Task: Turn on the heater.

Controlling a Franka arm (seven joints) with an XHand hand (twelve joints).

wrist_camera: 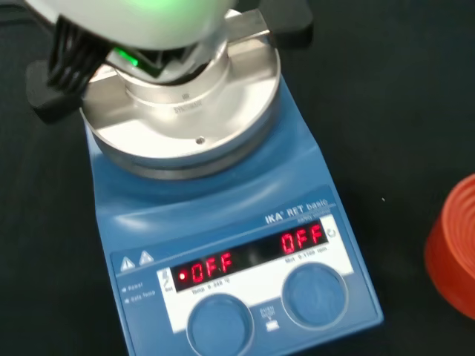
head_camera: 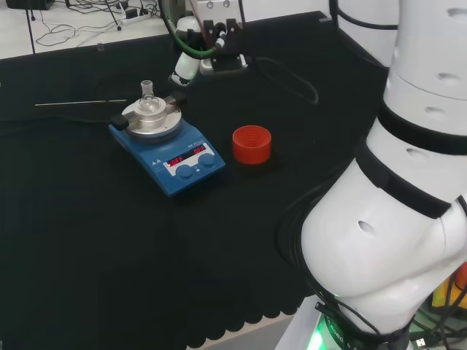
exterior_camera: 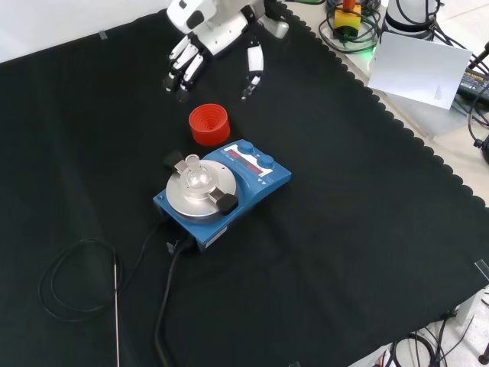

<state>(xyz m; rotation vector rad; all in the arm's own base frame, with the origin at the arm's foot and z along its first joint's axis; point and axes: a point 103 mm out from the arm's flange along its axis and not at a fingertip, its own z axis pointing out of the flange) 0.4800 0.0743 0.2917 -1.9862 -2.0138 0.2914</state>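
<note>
So the blue hotplate stirrer [exterior_camera: 229,187] sits mid-worktop in the front view, a small glass flask [exterior_camera: 192,176] on its round plate. The hand [exterior_camera: 200,42] hovers beyond it, fingers relaxed and spread, holding nothing, red ribbed ring [exterior_camera: 209,125] between them.

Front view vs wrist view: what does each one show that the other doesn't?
Front view alone: the hand above the red ring, fingers relaxed, touching nothing; the thin rod and black cable on the cloth. Wrist view alone: lit red readouts above the two knobs. Both: the blue heater, its round metal plate, the red ring.
</note>
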